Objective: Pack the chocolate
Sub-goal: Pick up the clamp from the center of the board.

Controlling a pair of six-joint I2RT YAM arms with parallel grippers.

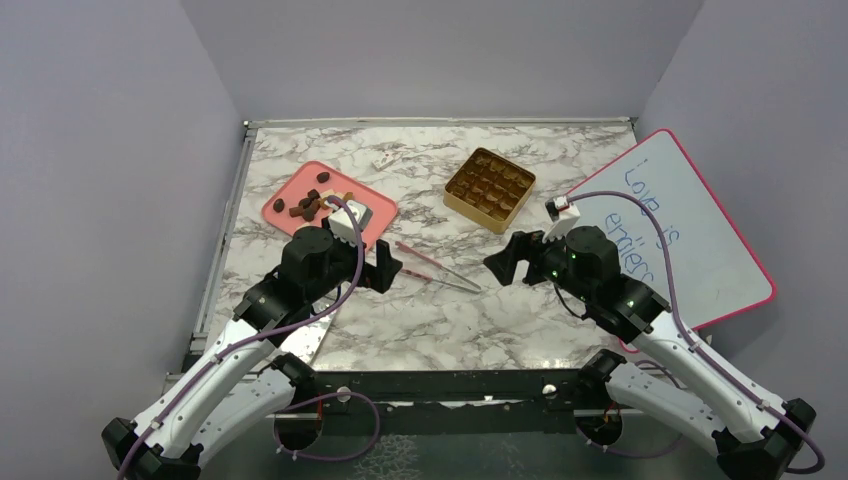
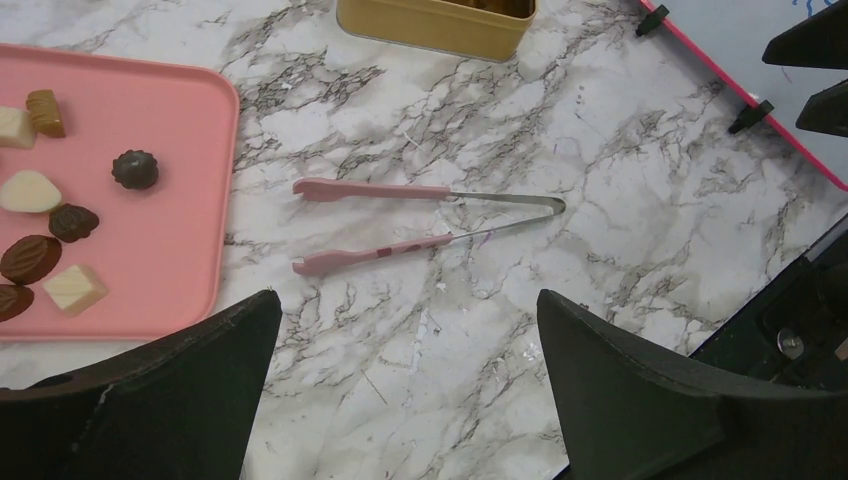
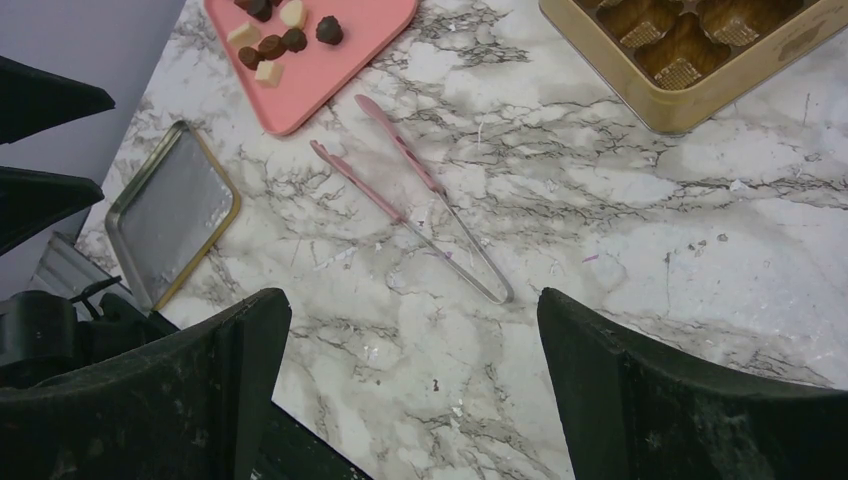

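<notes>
My left hand point(image 2: 405, 390) hangs wide open and empty over the tabletop point(image 2: 600, 250). The pink tweezers point(image 2: 372, 189) lie flat just ahead of its fingers. My right hand point(image 3: 410, 390) is just as open and holds nothing, facing the same tool from the other side.

I take picking up the tweezers to be the step in hand. Their pink tips point toward the pink tray point(image 2: 170, 130) and the metal bend points toward my right arm. I'd come down with the left hand across both pink arms, well back from the tips. That way closing the fingers also squeezes the tool, and the tips stay free to reach. The arms lie flat on the marble, so I'd go low and slow or the fingers could skate them away.

The chocolate point(image 1: 306, 206) sits loose on the tray, dark and pale pieces close together, beyond my left hand. The gold box point(image 2: 430, 25) waits farther right, well apart from the tray, and the compartments I can see look unfilled.
</notes>
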